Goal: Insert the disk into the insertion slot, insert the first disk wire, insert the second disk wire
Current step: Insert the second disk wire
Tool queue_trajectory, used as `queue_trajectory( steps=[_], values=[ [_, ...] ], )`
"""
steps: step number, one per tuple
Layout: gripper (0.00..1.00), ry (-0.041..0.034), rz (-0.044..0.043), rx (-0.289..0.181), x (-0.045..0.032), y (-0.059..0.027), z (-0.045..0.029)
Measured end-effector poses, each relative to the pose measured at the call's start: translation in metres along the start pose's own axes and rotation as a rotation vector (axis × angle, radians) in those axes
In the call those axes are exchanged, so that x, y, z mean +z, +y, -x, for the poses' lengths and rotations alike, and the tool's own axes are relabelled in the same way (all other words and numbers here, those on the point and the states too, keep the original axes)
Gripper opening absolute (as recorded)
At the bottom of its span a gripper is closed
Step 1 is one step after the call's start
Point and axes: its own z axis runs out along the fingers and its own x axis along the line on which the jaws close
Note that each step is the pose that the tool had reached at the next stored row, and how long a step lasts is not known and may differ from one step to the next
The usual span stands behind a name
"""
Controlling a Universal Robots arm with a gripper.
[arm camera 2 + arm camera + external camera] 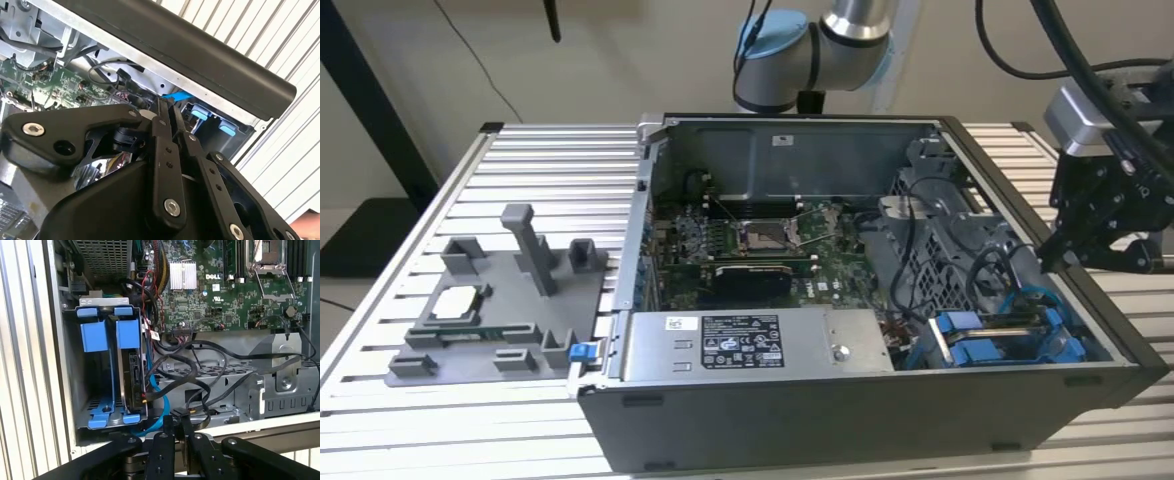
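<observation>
One disk (134,380) is sitting in the insertion slot (75,375).
We are hovering the gripper (173,422), fingers pressed together, at the case's (854,420) three o'clock in the exterior view, judging the loose wires (215,390) need square, gentle seating.

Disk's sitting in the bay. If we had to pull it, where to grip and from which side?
Likely the wide blue tab of its frame, at the end away from the cables, coming straight in through the open side of the case. The disk stands on edge in the insertion slot, so its flat faces are boxed in.
</observation>
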Motion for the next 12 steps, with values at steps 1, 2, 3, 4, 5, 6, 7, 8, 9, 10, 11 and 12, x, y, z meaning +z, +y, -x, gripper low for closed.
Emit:
queue_trajectory(
  steps=[1,2,3,4,5,6,7,8,9,10,11,12],
  values=[
    [0.00,0.0000,0.0000,0.000,0.0003,-0.0001,-0.0001],
    [0.00,0.0000,0.0000,0.000,0.0005,-0.0001,-0.0001],
    [0.00,0.0001,0.0000,0.000,0.0006,-0.0001,-0.0001],
    [0.00,0.0001,0.0000,0.000,0.0006,-0.0001,-0.0002],
    [0.00,0.0001,0.0000,0.000,0.0006,-0.0001,-0.0002],
    [0.00,0.0000,0.0002,0.000,0.0006,-0.0001,-0.0003],
    [0.00,0.0000,0.0005,0.000,0.0006,-0.0002,-0.0004],
    [0.00,0.0002,0.0009,0.000,0.0005,-0.0002,-0.0007],
    [0.00,0.0002,0.0010,0.000,0.0002,-0.0002,-0.0008],
    [0.00,0.0002,0.0010,0.000,-0.0003,-0.0002,-0.0009],
    [0.00,0.0000,0.0010,0.000,-0.0010,0.0001,-0.0009],
    [0.00,0.0001,0.0010,0.000,-0.0018,0.0008,-0.0008]
  ],
)
